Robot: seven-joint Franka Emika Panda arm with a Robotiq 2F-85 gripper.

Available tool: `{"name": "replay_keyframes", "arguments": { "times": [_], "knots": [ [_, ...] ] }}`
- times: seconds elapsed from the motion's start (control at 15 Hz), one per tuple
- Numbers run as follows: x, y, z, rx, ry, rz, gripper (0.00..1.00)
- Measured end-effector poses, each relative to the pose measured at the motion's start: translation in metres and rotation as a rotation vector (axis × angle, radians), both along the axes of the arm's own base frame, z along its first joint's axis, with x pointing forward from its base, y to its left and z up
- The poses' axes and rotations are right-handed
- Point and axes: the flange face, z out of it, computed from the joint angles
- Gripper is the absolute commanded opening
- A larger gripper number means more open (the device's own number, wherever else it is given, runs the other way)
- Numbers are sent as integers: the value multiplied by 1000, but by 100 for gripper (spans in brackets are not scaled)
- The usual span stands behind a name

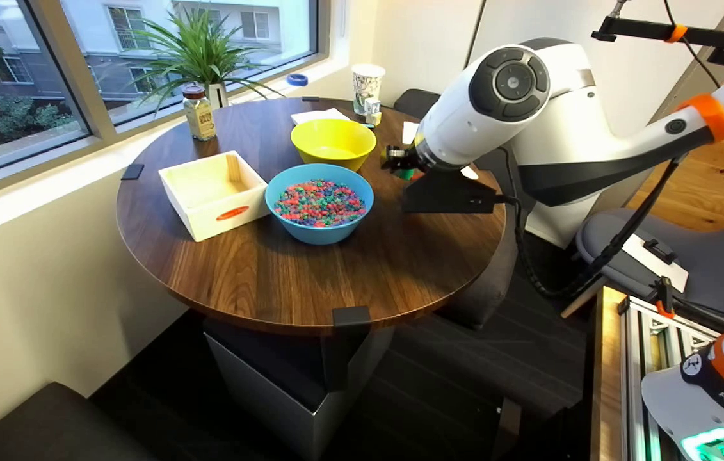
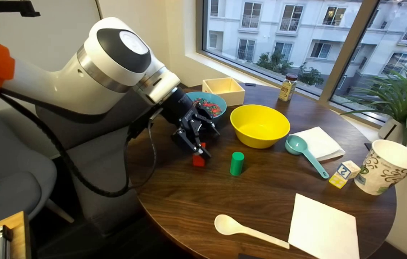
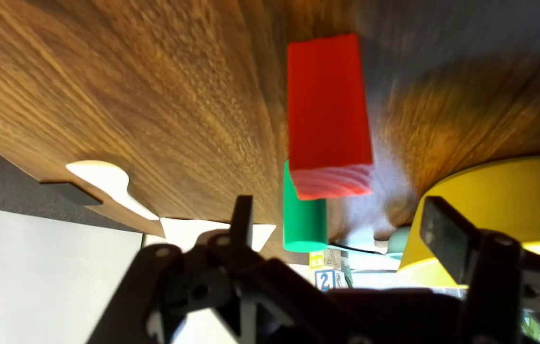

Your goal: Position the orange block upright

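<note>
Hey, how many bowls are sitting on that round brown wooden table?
2. A round yellow bowl stands near the teal measuring scoop, and a round blue bowl holding multicoloured beads sits beside the pale wooden box. No others show.

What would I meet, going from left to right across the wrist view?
Pale spoon → white sheet → red-orange block → yellow bowl.
</note>
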Motion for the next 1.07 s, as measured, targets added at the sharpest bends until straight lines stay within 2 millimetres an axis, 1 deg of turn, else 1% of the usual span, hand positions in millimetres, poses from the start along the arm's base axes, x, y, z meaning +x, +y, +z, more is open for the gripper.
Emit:
{"name": "replay_keyframes", "arguments": {
  "times": [0.27, 0.6, 0.8, 1.07],
  "knots": [
    [8, -8, 15, 36, -16, 52, 100],
    [16, -33, 41, 129, 12, 135, 100],
    [17, -46, 57, 204, 60, 161, 100],
    [14, -55, 75, 305, 124, 203, 100]
  ]
}}
